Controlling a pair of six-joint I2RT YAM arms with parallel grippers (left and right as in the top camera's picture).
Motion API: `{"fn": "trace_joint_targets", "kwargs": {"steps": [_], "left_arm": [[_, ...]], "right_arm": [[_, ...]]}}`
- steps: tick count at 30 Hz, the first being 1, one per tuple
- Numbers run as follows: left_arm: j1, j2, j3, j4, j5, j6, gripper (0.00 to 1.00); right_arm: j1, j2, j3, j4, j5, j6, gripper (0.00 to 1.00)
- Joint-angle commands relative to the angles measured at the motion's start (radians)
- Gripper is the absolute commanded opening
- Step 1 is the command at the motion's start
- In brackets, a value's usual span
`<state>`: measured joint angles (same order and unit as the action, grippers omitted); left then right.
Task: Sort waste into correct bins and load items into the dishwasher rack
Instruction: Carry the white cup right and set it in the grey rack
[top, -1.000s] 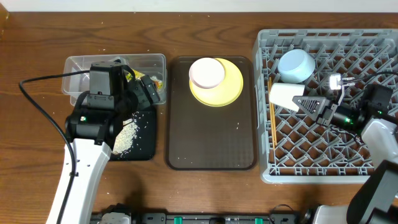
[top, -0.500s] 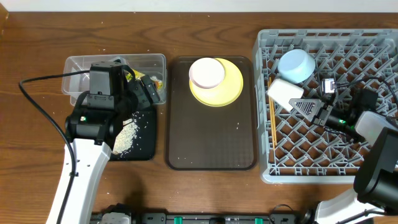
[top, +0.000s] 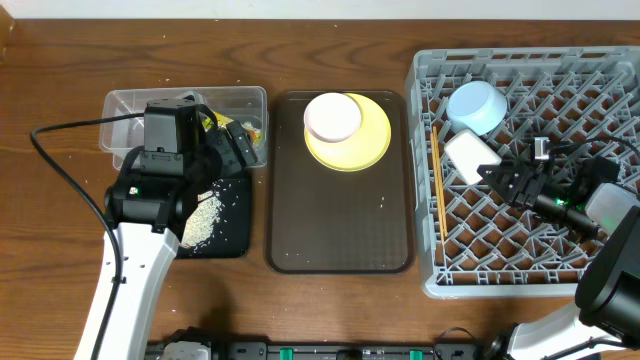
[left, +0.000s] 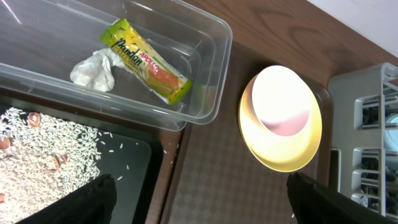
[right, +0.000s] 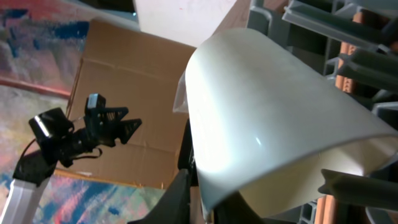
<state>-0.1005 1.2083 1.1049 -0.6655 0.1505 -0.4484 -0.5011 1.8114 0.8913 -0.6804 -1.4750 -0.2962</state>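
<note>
My right gripper (top: 497, 175) reaches into the grey dishwasher rack (top: 600, 70), its fingers opening to let go of the rim of the white cup (top: 470, 155), which lies on its side on the lattice. Up close the cup (right: 267, 118) fills the right wrist view, its wall between the fingers of that gripper (right: 205, 199). A light blue bowl (top: 476, 105) and chopsticks (top: 437, 195) are in the rack. My left gripper (left: 205, 205) hangs open and empty above the black tray (top: 235, 235) holding rice (left: 43, 149). The clear tub (left: 211, 93) holds the wrapper (left: 146, 62) and tissue (left: 93, 70).
A dark-brown serving tray (top: 340, 230) lies between the bins and the rack. At its far end the pink bowl (top: 333, 117) sits on the yellow plate (top: 370, 145). A black cable (top: 70, 180) loops left of the left arm.
The right gripper has swung down and right, tipping the white cup lower onto the rack's lattice beside the blue bowl. The left arm has stayed still.
</note>
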Motion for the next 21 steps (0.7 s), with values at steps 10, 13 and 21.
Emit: {"fn": "trace_joint_targets", "kwargs": {"steps": [10, 13, 21], "left_arm": [[0.004, 0.000, 0.012, 0.000, -0.006, 0.002, 0.90], [0.004, 0.000, 0.012, 0.000, -0.006, 0.002, 0.90], [0.004, 0.000, 0.012, 0.000, -0.006, 0.002, 0.90]], "right_arm": [[-0.041, -0.217, 0.044, -0.106, 0.527, 0.143, 0.22], [-0.041, -0.335, 0.065, -0.132, 0.704, 0.223, 0.22], [-0.027, -0.670, 0.076, -0.132, 1.024, 0.385, 0.22]]}}
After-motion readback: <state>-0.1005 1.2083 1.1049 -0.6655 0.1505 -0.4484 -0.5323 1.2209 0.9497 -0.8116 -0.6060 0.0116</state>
